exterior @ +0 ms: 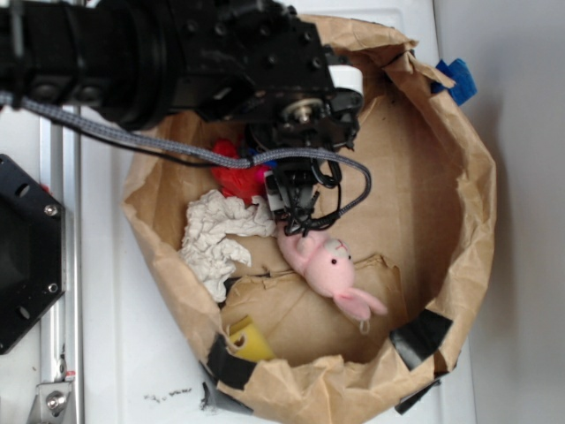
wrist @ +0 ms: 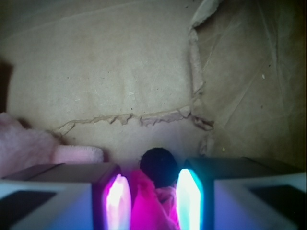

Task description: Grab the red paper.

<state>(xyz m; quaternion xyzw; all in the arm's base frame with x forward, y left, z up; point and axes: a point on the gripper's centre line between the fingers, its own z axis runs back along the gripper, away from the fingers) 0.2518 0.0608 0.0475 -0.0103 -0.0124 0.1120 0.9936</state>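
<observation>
Two glowing pads [wrist: 117, 201] of the gripper [wrist: 153, 201] clench crinkled red paper [wrist: 156, 211] over torn cardboard [wrist: 120, 72].

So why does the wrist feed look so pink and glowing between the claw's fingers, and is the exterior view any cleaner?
Wrist view: the fingers glow magenta and cyan, tinting what sits between them pink; the paper bag floor is dim and soft. Exterior view: evenly lit, but the arm hides most of the red paper and shades the claw.
</observation>
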